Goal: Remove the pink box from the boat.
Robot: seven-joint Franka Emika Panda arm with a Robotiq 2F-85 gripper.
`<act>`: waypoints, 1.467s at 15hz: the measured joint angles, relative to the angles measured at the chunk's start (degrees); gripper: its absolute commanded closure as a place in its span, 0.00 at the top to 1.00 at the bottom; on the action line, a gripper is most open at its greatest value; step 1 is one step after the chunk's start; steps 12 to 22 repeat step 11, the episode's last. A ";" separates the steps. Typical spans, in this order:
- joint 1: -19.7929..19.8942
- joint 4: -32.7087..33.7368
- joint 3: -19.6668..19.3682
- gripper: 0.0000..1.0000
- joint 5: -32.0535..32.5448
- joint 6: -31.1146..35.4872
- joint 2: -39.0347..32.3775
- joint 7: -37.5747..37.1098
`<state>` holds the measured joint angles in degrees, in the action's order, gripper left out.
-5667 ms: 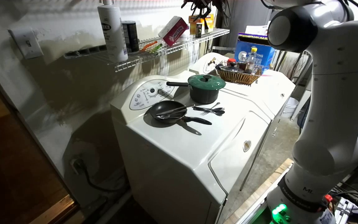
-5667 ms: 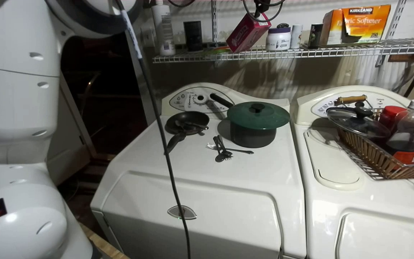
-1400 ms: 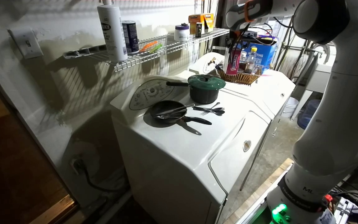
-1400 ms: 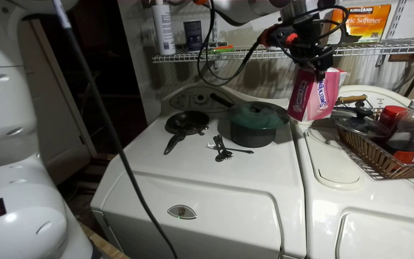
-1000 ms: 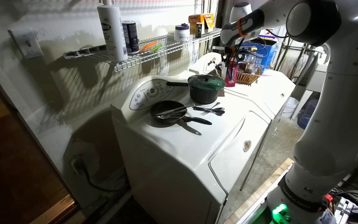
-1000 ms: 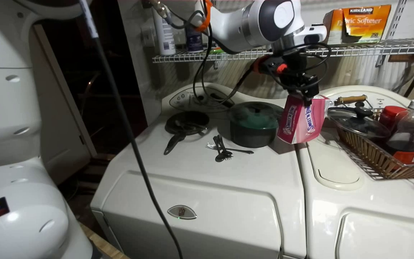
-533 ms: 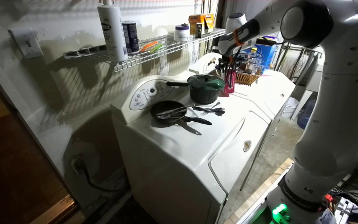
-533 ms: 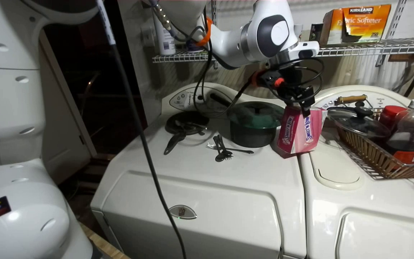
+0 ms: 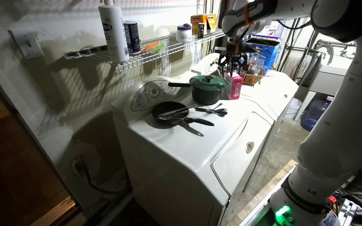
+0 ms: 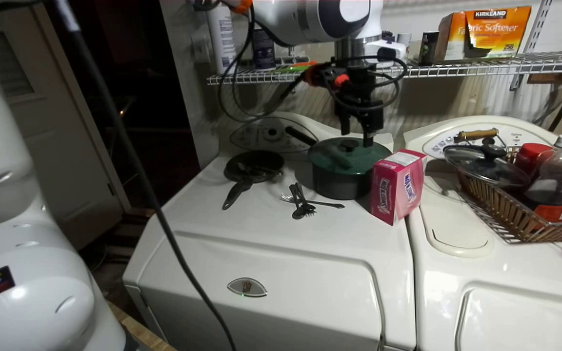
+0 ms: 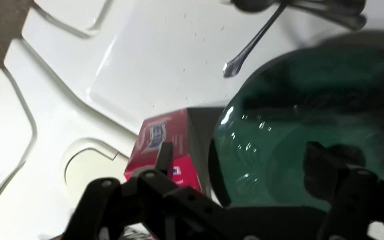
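Under a wire shelf [image 10: 481, 69], 2 white machines [image 10: 320, 287] form our surface [image 10: 251, 222]. We see the pink box [image 10: 398, 187] standing on it near where they meet, just beside the green-lidded pot [image 10: 342, 183], in both exterior views. Our jaws hang spread wide above, apart from the box. Near the pot we have flatware [image 10: 303, 209] and a skillet [image 10: 254, 163]; a loaded basket [image 10: 498, 202] sits on 1 machine.
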<state>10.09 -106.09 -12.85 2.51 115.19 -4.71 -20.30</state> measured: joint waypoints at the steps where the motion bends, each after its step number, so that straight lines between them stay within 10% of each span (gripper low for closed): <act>1: 0.00 -0.55 0.49 1.00 -1.63 -3.87 2.24 1.14; 11: -1.46 -6.25 4.86 1.00 -0.48 -14.63 19.57 16.91; 22: -1.46 -6.25 4.86 1.00 -0.48 -14.63 19.57 16.91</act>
